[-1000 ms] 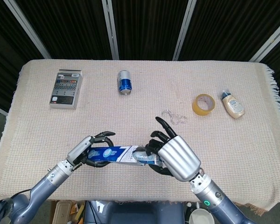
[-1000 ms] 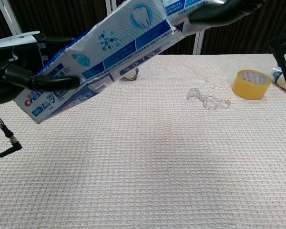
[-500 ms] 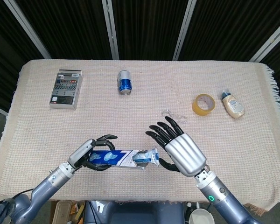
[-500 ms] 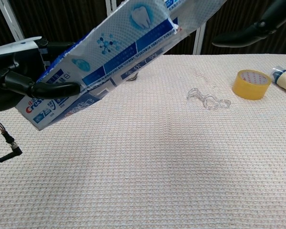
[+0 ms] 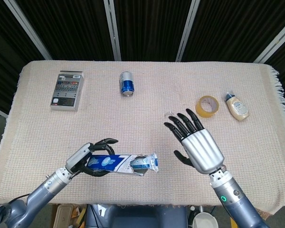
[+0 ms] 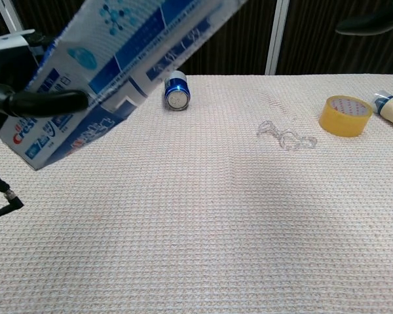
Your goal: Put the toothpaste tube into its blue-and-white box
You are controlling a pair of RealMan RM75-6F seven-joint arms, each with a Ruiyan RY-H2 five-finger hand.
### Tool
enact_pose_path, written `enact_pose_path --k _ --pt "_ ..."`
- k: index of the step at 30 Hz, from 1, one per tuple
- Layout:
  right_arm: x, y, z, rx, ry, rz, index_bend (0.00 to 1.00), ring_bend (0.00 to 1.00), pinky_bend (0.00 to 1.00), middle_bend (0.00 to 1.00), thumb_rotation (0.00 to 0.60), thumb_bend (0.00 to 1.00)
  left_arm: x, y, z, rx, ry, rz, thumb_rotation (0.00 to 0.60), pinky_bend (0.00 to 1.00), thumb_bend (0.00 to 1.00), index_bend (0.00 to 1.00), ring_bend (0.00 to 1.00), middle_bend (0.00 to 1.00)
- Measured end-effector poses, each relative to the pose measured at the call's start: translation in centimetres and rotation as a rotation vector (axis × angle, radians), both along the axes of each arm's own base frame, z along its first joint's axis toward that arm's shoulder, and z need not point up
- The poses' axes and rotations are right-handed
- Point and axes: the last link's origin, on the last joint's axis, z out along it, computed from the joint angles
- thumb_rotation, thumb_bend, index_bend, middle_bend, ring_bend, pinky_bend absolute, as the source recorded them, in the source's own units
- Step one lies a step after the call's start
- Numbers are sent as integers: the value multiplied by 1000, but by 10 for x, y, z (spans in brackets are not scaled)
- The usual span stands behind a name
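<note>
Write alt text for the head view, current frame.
The left hand holds the blue-and-white toothpaste box above the cloth-covered table, the tube's end sticking out of its open end. The right hand hovers nearby, open and empty. Farther back lie a can, a tape roll, a small bottle and a grey box.

The left hand (image 5: pixel 92 156) grips the blue-and-white toothpaste box (image 5: pixel 115 163) at its left end, held level above the cloth-covered table (image 5: pixel 147 109). The toothpaste tube (image 5: pixel 145 163) protrudes from the box's right, open end. The right hand (image 5: pixel 195 145) is clear of the box, fingers spread, holding nothing. Further back lie a grey box (image 5: pixel 67 90), a blue can (image 5: pixel 127 83), a tape roll (image 5: pixel 207 105) and a small bottle (image 5: pixel 237 106).
</note>
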Motion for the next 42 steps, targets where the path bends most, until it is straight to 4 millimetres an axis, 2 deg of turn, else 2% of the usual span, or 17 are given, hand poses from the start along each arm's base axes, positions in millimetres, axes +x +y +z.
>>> enact_pose_path --k 4,10,14,17,25,42 --pt "-13 -4 2 -18 -15 -60 179 117 0 165 600 271 -4 -1 16 -26 -75 11 600 136 302 593 147 481" --pt "-33 -7 1 -16 -48 -103 179 117 0 165 600 272 -16 -2 45 -114 -285 13 600 136 278 581 137 454" --pt "-40 -6 1 -9 -69 -115 179 117 0 165 600 272 -39 -2 70 -145 -375 -14 600 136 277 569 136 449" --pt "-43 -5 0 2 -68 -117 179 117 0 165 600 272 -55 -3 78 -150 -355 -24 600 136 277 565 136 449" --pt "-44 -4 0 1 -57 -118 200 117 0 165 600 272 -62 -4 73 -168 -343 -13 600 136 277 547 136 444" --pt "-49 -3 2 -2 -62 -132 216 117 0 165 600 272 -59 -4 69 -189 -350 -38 600 134 257 475 111 360"
